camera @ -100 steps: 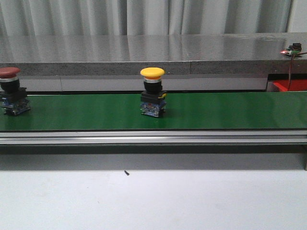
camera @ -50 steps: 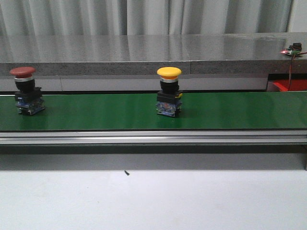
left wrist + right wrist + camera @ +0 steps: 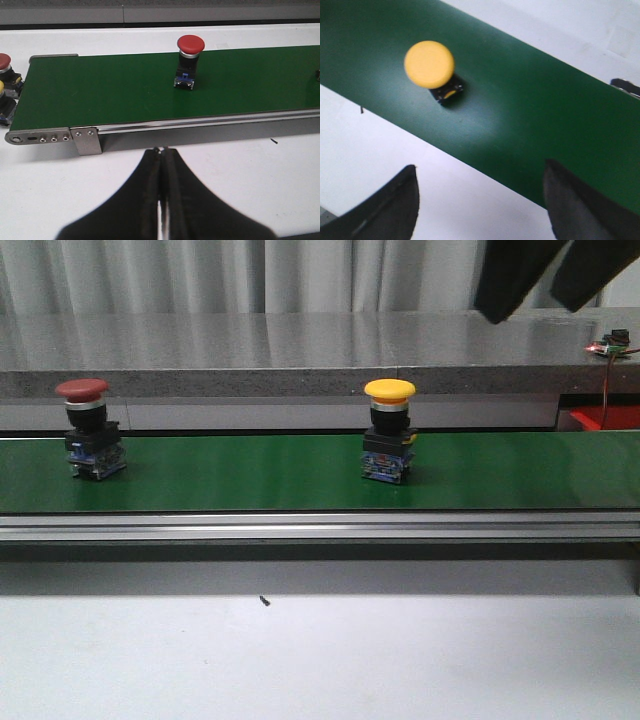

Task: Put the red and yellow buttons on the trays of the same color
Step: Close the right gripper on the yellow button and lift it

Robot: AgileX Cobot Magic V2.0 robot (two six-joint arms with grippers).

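While the left claw (image 3: 161,150) is closed empty, the right claw (image 3: 480,200) gapes wide above the yellow button (image 3: 429,64).

Overall light: even, bright and diffuse in all three views; no hard shadows.
Glare: the grey counter (image 3: 300,345) behind the belt carries pale vertical reflections of the curtain.
Shadows: soft and short under the yellow button (image 3: 389,443) and the red button (image 3: 90,427).
Front view sharpness: mostly crisp; the red button's cap is slightly smeared.
Left wrist view: sharp on the green belt (image 3: 150,95); the near dark fingers (image 3: 150,200) are soft.
Right wrist view: blurred throughout, with a pale sheen on the belt.
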